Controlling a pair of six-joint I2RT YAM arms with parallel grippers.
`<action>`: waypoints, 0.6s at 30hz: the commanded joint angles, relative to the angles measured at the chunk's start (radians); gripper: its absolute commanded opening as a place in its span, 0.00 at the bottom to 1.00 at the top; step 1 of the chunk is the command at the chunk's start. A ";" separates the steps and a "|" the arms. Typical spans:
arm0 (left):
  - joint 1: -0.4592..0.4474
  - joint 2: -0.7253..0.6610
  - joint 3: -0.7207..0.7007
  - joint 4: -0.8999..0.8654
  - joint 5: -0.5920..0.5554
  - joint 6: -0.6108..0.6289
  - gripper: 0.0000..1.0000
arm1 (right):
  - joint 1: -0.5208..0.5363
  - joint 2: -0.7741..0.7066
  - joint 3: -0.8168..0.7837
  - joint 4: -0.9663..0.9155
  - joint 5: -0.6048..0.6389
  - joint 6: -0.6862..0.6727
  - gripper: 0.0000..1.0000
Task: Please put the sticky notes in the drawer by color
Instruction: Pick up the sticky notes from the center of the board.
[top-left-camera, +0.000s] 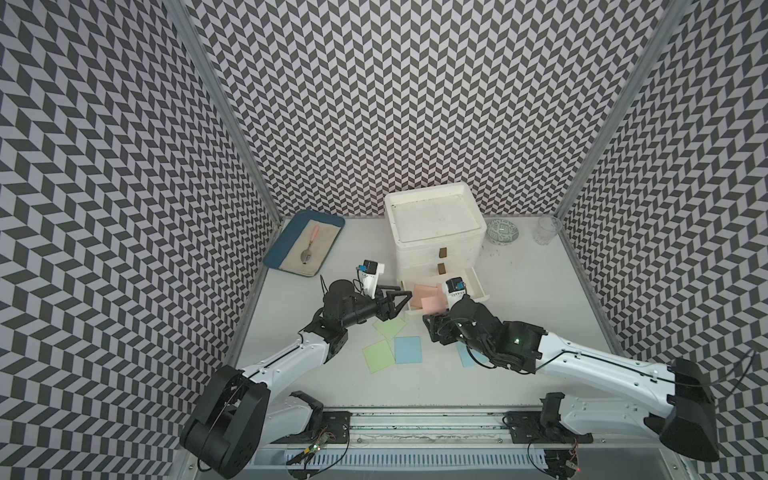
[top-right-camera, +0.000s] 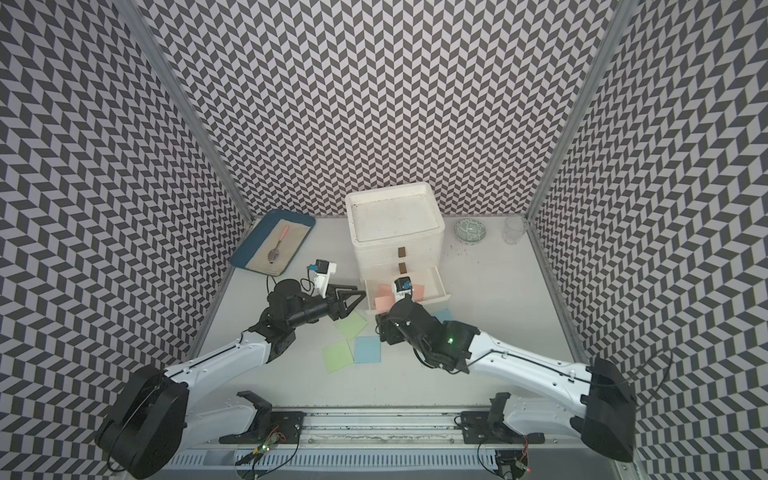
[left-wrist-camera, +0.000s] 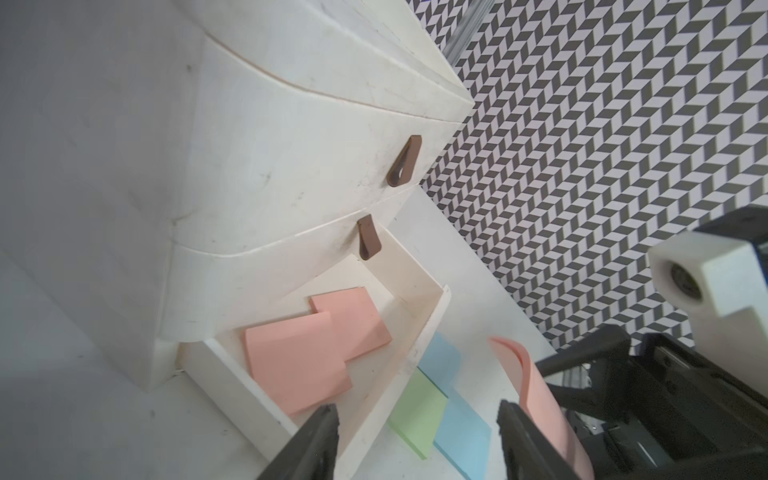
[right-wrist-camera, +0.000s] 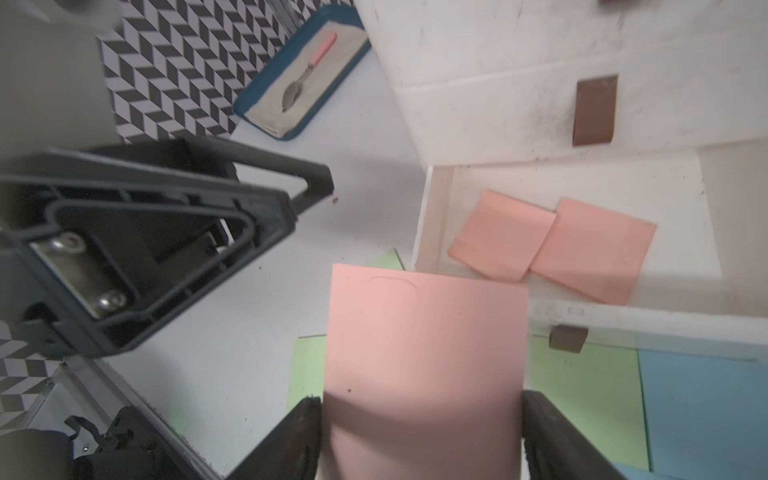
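Fingers (right-wrist-camera: 297, 436) of the right gripper (right-wrist-camera: 422, 434) stand wide, closed on the two side edges of a pink sticky note (right-wrist-camera: 424, 353) that fills the whole gap between them. The sheet is off the table (top-left-camera: 540, 291). Its free edge lies over the front wall of the open drawer (right-wrist-camera: 623, 316), toward that drawer's left corner; whether it touches the wall I cannot tell. Nearly square, it has no real long axis. It points free-edge-first into the drawer, and the left wrist view shows that end curling over.

Inside the drawer lie two pink notes (right-wrist-camera: 503, 237), overlapping. Just beside the drawer's left front corner hangs the left gripper (top-left-camera: 404, 291), spread and empty. Green notes (top-left-camera: 377, 355) and blue notes (top-left-camera: 408, 350) lie on the table in front of the drawer.

Likely trouble:
- The curled edge may snag the front wall and fold.
- Paper held only by its edges may buckle and slip, dropping among the greens outside the drawer.
- On release it may cling to a finger.
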 joint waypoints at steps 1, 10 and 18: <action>-0.009 0.031 0.035 0.138 0.105 -0.172 0.64 | -0.056 -0.030 0.008 0.080 -0.032 -0.099 0.76; -0.046 0.154 0.094 0.286 0.205 -0.381 0.63 | -0.081 -0.014 0.014 0.131 -0.071 -0.172 0.76; -0.092 0.198 0.157 0.259 0.183 -0.368 0.53 | -0.082 -0.001 -0.008 0.184 -0.101 -0.194 0.76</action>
